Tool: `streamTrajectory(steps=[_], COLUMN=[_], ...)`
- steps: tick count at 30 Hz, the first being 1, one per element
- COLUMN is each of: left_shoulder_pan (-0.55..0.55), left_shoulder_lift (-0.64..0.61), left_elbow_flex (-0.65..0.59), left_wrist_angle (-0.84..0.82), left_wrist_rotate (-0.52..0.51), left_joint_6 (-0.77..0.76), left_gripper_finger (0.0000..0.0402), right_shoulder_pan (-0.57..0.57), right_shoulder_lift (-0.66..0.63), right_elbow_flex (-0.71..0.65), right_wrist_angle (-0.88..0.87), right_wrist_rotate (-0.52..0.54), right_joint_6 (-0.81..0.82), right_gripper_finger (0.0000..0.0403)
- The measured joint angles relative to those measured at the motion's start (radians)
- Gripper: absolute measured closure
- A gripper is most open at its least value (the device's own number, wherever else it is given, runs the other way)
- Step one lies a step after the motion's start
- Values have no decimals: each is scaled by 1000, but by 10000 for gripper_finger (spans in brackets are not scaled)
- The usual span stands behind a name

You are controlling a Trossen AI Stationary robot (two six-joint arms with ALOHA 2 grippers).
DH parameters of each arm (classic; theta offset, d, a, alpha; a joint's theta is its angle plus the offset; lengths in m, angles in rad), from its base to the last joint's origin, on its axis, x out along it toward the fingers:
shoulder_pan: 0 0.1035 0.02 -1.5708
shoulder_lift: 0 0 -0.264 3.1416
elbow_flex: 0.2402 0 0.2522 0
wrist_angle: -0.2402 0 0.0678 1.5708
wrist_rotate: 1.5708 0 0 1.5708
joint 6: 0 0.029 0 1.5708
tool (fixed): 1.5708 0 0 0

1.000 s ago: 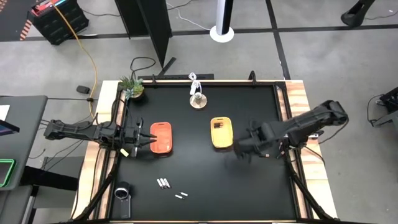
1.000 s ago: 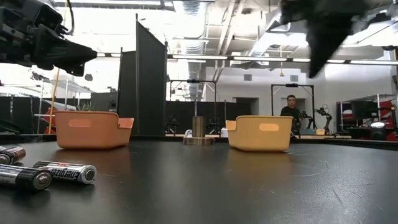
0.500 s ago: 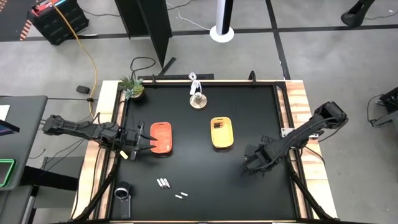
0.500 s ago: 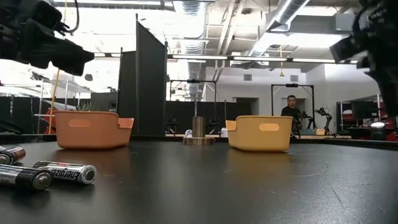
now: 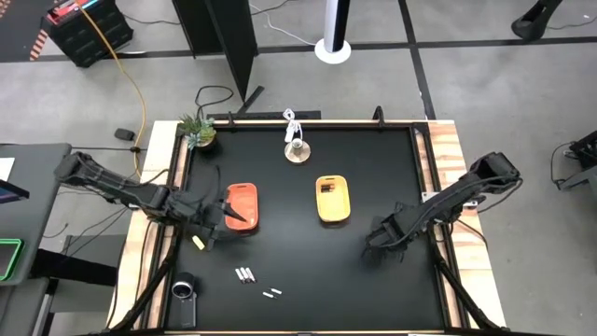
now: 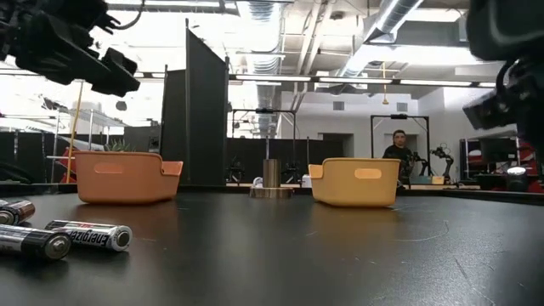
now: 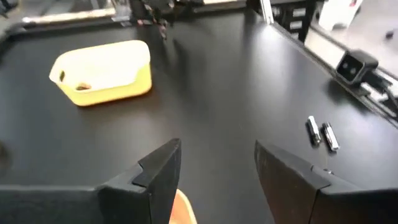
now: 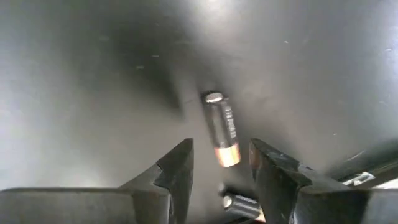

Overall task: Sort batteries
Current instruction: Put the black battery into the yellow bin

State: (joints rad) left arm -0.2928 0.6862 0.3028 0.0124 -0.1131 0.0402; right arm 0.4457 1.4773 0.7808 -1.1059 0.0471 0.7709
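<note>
Right wrist view: battery (image 8: pixel 222 132) just beyond right tool (image 8: pixel 219 167).

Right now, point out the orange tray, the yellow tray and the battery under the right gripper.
orange tray (image 5: pixel 244 207): high view, bare floor.
yellow tray (image 5: pixel 333 207): high view, bare floor.
battery (image 8: pixel 222 128): right wrist view, mid-body, between the open fingers.

**Black table, contents**

Black table (image 5: pixel 298 177), wood-edged at its sides. Orange tray (image 5: pixel 242 205) left of centre; yellow tray (image 5: pixel 332 198) right of centre, well apart. Small metal cylinder on a round base (image 5: pixel 297 149) near far edge. Potted plant (image 5: pixel 198 131) at far-left corner. Batteries (image 5: pixel 245 274) grouped near front edge, two more (image 5: pixel 271 293) just beside. Dark round object (image 5: pixel 183 288) at near-left corner.
</note>
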Motion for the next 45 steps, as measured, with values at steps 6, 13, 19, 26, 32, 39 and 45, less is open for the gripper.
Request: streamTrajectory(steps=[6, 13, 19, 26, 32, 39, 45], left_shoulder_pan=[-55, -120, -166, -226, -276, -309, -316], left_shoulder_lift=[224, 439, 558, 632, 638, 638, 638], left_elbow_flex=[114, 251, 354, 424, 428, 428, 428], left_wrist_angle=[-13, -70, -161, -301, -349, -378, -419], left_wrist_rotate=[-8, -8, -8, -8, -23, -39, -49], left_joint_6=[-1, 1, -1, -40, -110, -142, -146], left_gripper_finger=[201, 201, 201, 201, 201, 201, 201], right_shoulder_pan=[-45, -95, -109, -108, -106, -88, -66], right_shoulder_lift=[0, -4, -4, -4, -4, 2, 6], right_elbow_flex=[-45, -121, -142, -149, -150, -129, -40], right_wrist_angle=[22, 118, 166, 196, 212, 196, 134], right_wrist_rotate=[-4, -27, -38, -42, -41, -30, 35], right_joint_6=[-63, -118, -148, -153, -140, -112, -101], right_gripper_finger=[230, 230, 251, 322, 374, 383, 385])
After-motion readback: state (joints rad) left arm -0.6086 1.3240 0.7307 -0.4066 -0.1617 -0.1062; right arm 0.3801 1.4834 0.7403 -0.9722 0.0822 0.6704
